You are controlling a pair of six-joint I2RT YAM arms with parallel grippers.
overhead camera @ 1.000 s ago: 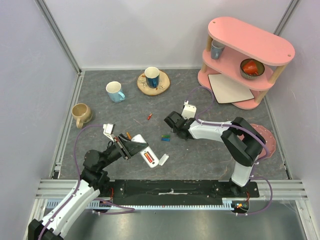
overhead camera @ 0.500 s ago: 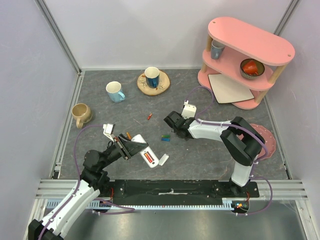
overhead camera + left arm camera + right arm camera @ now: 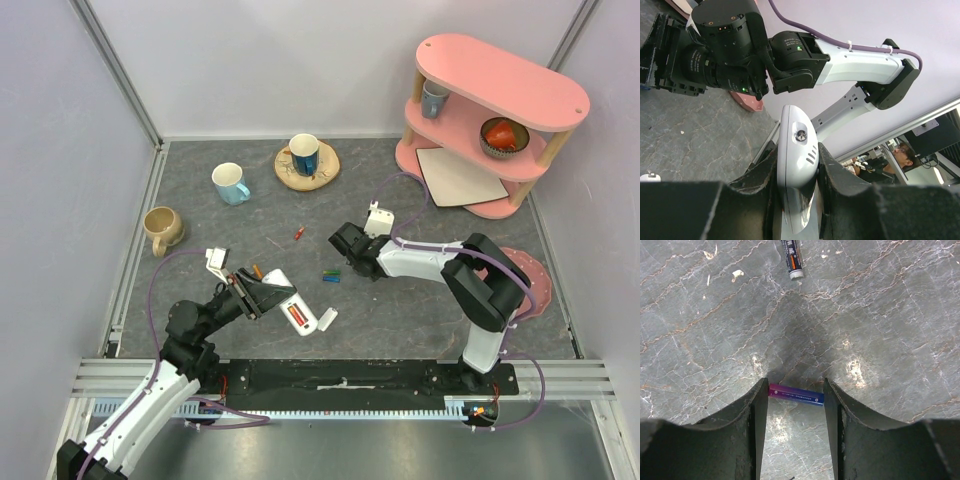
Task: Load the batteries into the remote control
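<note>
White plastic remote control (image 3: 290,304) clamped in the left gripper (image 3: 797,159); purple battery (image 3: 796,395) between the right gripper's fingers.
The remote control sits at the near left of the grey marbled table (image 3: 880,315), with the left jaws pressed against both its long edges. In the right wrist view, the right gripper (image 3: 795,385) is lowered to the table with its jaws partly apart. The purple battery lies flat and crosswise between them, its ends reaching both fingers (image 3: 757,410); whether it is actually gripped cannot be told. A dark battery (image 3: 792,259) lies on the table well ahead of the fingers.
</note>
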